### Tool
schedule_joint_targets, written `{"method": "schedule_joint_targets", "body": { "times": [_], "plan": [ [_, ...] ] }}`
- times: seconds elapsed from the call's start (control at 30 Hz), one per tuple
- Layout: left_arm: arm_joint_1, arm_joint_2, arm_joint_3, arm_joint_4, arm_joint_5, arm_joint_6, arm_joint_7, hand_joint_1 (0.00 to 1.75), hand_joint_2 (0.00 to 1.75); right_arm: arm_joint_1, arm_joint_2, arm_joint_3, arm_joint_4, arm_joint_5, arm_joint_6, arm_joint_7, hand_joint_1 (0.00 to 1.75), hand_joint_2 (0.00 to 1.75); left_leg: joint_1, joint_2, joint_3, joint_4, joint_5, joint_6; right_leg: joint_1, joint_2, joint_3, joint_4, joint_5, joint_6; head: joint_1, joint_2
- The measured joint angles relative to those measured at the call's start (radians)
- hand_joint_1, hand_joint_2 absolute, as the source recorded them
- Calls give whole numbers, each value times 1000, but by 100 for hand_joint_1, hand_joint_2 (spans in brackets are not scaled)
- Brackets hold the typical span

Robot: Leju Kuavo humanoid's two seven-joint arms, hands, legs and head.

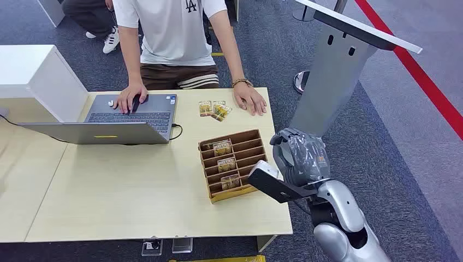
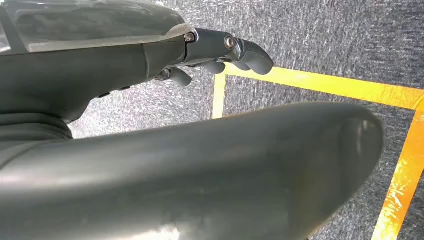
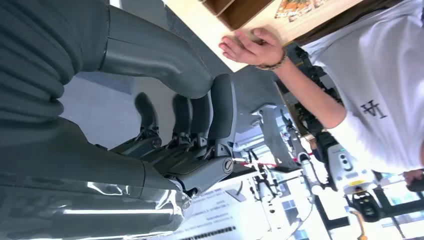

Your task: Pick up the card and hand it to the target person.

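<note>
A brown slotted card holder (image 1: pixel 207 164) stands on the table's right part, with cards (image 1: pixel 226 164) upright in three of its slots. More loose cards (image 1: pixel 214 109) lie flat by the far edge, beside the person's hand (image 1: pixel 250 98), which rests palm down. My right hand (image 1: pixel 299 158) hovers just off the table's right edge, next to the holder, fingers apart and holding nothing. The right wrist view looks past my right hand (image 3: pixel 190 125) to the person's hand (image 3: pixel 252 47) and the loose cards (image 3: pixel 295 7). My left hand (image 2: pixel 210 170) hangs over the floor, holding nothing.
A person in a white shirt (image 1: pixel 174 33) sits across the light wooden table (image 1: pixel 136 191), the other hand on an open laptop (image 1: pixel 125 117). A white box (image 1: pixel 38 76) stands at the far left. A grey stand (image 1: pixel 333 76) rises right of the table. Yellow tape (image 2: pixel 320 85) marks the carpet.
</note>
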Motion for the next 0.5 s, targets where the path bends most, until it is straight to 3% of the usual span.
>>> {"method": "schedule_joint_targets", "body": {
  "times": [0.5],
  "plan": [
    [0, 0, 0, 0, 0, 0, 0, 0, 0, 0, 0, -1, -4, 0, 0, 0, 65, 175, 0, 0, 0, 0, 0, 0, 0, 0, 0, 0, 0, 0, 0, 0]
  ]
}}
